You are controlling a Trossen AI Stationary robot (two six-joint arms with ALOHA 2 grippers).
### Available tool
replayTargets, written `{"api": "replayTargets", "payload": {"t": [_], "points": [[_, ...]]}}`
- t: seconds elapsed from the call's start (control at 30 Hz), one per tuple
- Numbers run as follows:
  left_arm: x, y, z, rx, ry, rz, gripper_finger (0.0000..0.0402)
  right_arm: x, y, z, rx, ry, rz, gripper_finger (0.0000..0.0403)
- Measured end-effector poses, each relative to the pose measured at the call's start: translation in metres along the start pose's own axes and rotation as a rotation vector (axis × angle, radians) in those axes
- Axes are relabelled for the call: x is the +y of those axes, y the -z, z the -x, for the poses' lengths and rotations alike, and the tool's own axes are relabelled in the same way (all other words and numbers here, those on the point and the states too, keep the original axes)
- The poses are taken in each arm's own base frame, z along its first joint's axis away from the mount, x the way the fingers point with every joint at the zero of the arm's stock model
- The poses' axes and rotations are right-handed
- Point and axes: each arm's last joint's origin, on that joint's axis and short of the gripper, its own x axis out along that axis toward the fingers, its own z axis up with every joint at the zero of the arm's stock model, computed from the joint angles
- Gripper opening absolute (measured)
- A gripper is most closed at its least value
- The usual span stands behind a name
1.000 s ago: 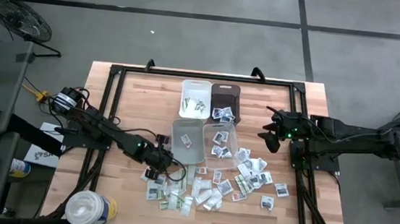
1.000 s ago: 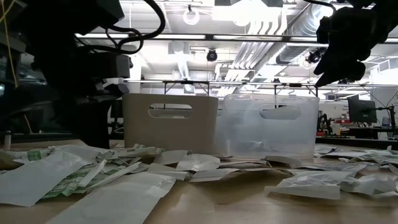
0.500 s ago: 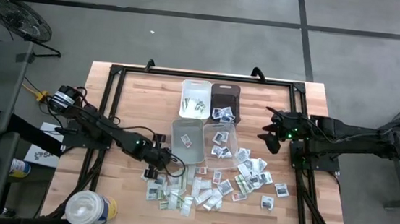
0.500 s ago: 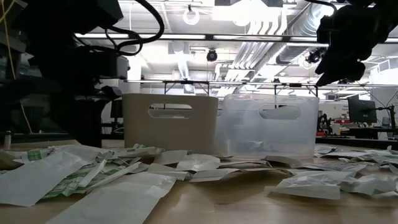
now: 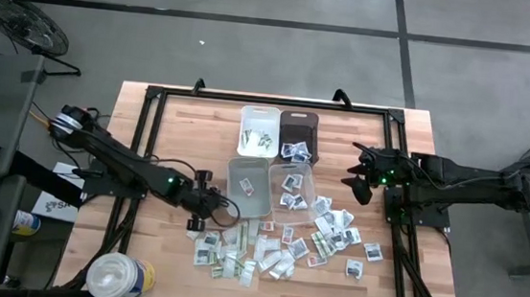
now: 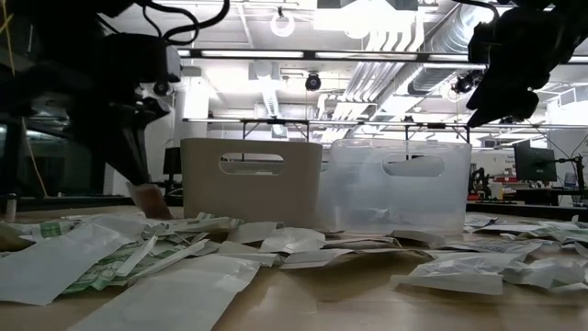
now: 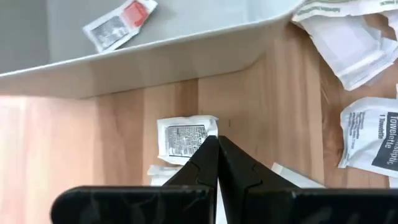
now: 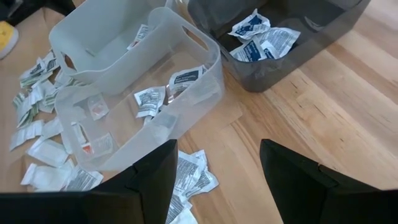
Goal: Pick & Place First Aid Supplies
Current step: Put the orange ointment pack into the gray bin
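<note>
Small flat paper packets (image 5: 276,248), white with dark or green print, lie scattered on the near half of the wooden table. My left gripper (image 5: 198,219) hovers at the pile's left end, shut on one small packet (image 7: 185,138) with grey print. That packet also shows in the low view (image 6: 147,199), under the dark fingers. My right gripper (image 5: 358,183) waits open above the table's right part, its fingers (image 8: 155,174) spread over bare wood to the right of the clear bin (image 8: 143,93), touching nothing. My left gripper pinches the small packet between its two fingertips (image 7: 211,155) at the packet's edge (image 7: 210,132), near one corner. The fingers slant steeply down from the table's left. The packet hangs below the fingers (image 6: 149,204), just above the pile.
Four bins stand in the table's middle: a white one (image 5: 259,131), a dark one (image 5: 297,130), a grey one (image 5: 248,187) and a clear one (image 5: 292,187), each holding some packets. A big white tub (image 5: 119,276) stands at the near left corner. Bare wood lies at the left.
My left gripper has risen from the pile and drawn back a little toward the table's left edge, rolling slightly at the wrist. The small packet has come up with it and now shows hanging under the fingers in the low view.
</note>
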Motion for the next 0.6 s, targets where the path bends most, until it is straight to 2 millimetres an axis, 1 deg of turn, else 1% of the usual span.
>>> {"api": "replayTargets", "payload": {"t": [0.33, 0.6], "points": [[0.008, 0.0, 0.018, -0.048, -0.055, 0.021, 0.0, 0.0, 0.0, 0.0, -0.005, 0.009, 0.004, 0.0222], [0.011, 0.001, 0.024, -0.071, -0.086, 0.027, 0.0, -0.001, 0.0, 0.0, -0.016, 0.027, 0.008, 0.0222]]}}
